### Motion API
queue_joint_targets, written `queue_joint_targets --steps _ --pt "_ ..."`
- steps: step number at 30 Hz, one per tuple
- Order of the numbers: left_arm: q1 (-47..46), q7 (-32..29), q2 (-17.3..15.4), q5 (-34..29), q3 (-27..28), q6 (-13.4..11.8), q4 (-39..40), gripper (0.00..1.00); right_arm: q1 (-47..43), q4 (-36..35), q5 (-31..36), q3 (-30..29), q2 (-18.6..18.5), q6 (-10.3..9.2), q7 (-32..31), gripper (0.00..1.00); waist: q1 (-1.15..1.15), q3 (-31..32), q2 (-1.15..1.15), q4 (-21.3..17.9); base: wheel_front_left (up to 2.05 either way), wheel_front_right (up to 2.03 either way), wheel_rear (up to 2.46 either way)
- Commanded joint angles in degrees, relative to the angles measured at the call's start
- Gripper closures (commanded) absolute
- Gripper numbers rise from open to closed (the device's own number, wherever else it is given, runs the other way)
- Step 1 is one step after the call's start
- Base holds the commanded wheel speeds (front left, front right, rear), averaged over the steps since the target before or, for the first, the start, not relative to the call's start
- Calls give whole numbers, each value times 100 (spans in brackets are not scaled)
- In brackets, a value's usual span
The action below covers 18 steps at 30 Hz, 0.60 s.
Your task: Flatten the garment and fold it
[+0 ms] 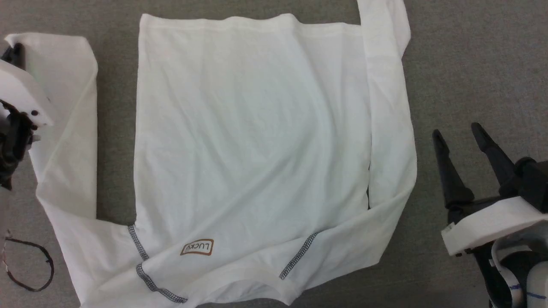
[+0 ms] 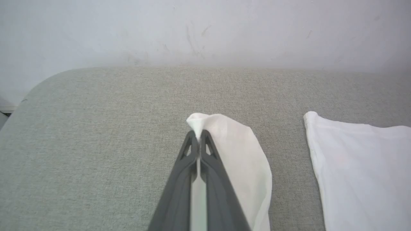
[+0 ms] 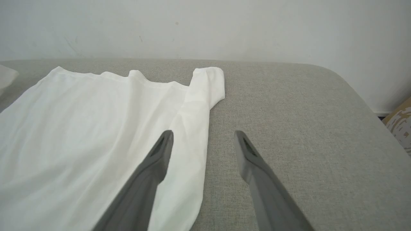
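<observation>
The garment (image 1: 252,128), a white long-sleeved shirt, lies spread flat on the grey padded table (image 1: 471,64), hem at the far side and collar with the "LUCKY" patch (image 1: 197,247) near me. Its left sleeve (image 1: 68,128) runs up the left side, away from the body. In the left wrist view my left gripper (image 2: 199,134) is shut on that sleeve's cuff (image 2: 224,134), which bunches at the tips. The right sleeve (image 1: 389,128) lies along the body's right edge. My right gripper (image 1: 456,131) hovers open, apart from it on the right, its left finger over the sleeve (image 3: 192,128) in the right wrist view.
A dark cable loop (image 1: 30,265) lies at the lower left beside the shoulder. A pale wall (image 2: 205,29) rises behind the table's far edge. The table has rounded far corners (image 3: 337,77), with a patterned box (image 3: 399,125) beyond the right one. Bare grey cloth (image 3: 289,128) stretches right of the garment.
</observation>
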<state>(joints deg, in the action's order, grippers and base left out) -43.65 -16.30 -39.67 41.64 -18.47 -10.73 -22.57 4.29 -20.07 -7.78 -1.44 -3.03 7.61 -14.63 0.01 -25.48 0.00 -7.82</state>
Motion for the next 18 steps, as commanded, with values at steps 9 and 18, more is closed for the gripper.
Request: queue_joint_targets --steps 9,18 --pt "841 590 504 -433 -355 -617 1533 100 -295 12 15 -308 15 -12 -247 0 -1 1062 0 474 0 0 0" --pt "1568 389 1462 -564 -1238 -1124 2567 100 -543 -79 4 -336 15 -12 -487 0 -1 1544 0 460 0 0 0"
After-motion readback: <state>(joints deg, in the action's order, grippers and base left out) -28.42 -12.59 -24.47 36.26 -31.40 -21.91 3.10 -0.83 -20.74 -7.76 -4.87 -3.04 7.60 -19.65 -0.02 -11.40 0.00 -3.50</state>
